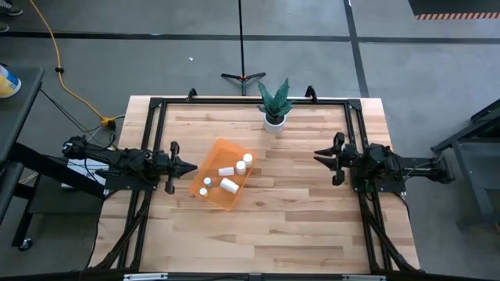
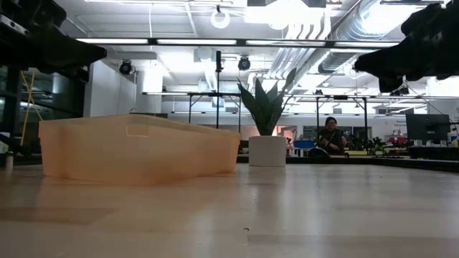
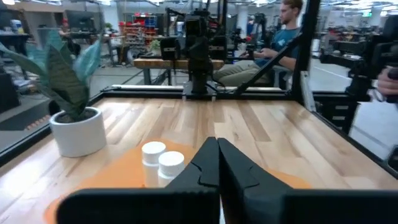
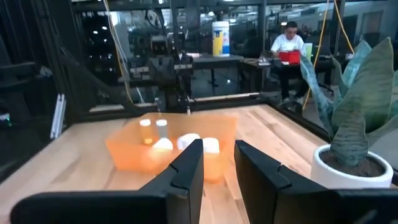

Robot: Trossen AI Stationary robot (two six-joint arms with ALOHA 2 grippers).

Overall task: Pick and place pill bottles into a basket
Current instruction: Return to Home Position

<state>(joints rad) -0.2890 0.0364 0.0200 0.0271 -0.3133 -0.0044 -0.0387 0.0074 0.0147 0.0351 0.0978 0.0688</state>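
Overhead, the wooden tabletop [image 1: 312, 218] carries an orange see-through basket [image 1: 205, 166], set at an angle a little left of the middle. All the pill bottles [image 1: 229, 185] I can see are inside it. I count six small white ones: two upright near the basket's far right corner, two that look to be lying on their sides in the middle, and two more at the near left end.

The left end effector [image 1: 194, 166] points toward the centre from the left side, its tip just beside the basket's left edge. In the left wrist view its two dark fingers [image 3: 202, 163] are pressed together with nothing between them. From tabletop level it hangs above the height of the basket's rim.

The right end effector [image 1: 316, 158] points inward from the right side, well apart from the basket. Its fingers [image 4: 189, 165] stand parted with a clear gap and grip nothing.

A green plant [image 1: 275, 99] in a white pot [image 1: 273, 122] stands at the middle of the far edge. Beyond the tabletop, a person sits in the room.
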